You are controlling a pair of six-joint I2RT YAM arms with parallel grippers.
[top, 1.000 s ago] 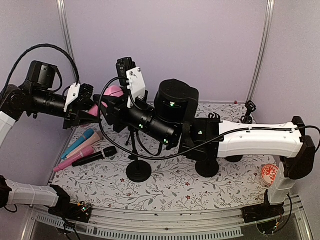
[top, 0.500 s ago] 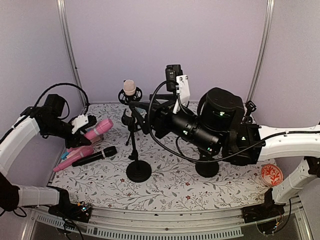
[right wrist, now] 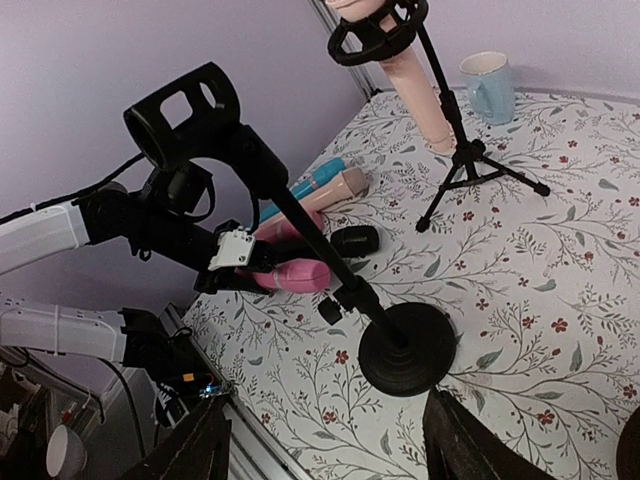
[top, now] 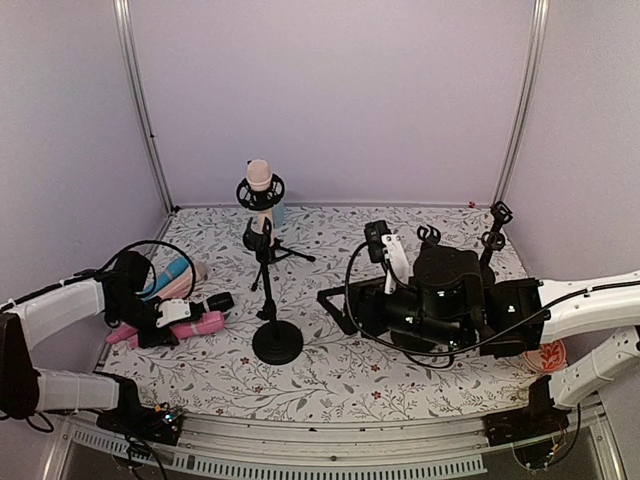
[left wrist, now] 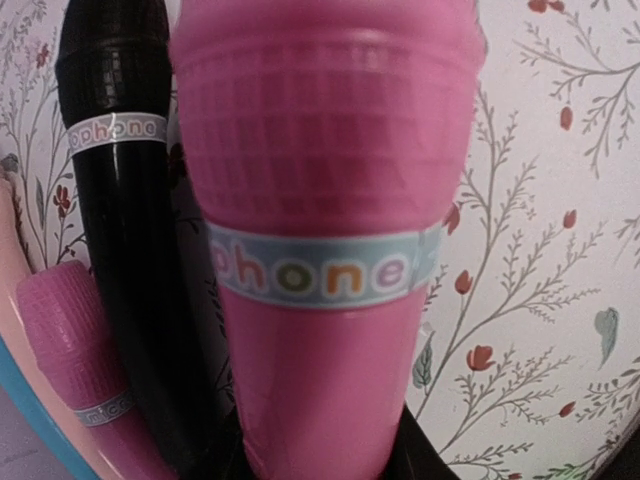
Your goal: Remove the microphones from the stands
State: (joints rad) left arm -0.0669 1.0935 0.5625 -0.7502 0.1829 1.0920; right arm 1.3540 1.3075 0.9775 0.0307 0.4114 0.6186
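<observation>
Pink microphone: off the stand, lying crosswise low at the left side of the table, head pointing toward the middle. I cannot tell whether it rests on the floral cloth or sits just above it.
Left gripper: down low near the left edge, fingers closed around the pink microphone's handle. In the wrist view the body fills the frame, with its pale lettered band across it.
Black microphone: just beside the pink microphone and roughly parallel to it.
Second pink microphone: on the far side of the black one, close against it.
Blue microphone and peach microphone: side by side, just behind the others at the left edge.
Stand: near the table's middle, its pole leaning up from a round base.
Clip: a bare black ring at the top of the pole.
Right gripper: jaws apart, holding nothing, hanging to the right of the stand and facing it.
Tripod stand: behind the stand, carrying a mounted microphone upright in a ring.
Mug: pale blue, behind the tripod stand by the back wall.
</observation>
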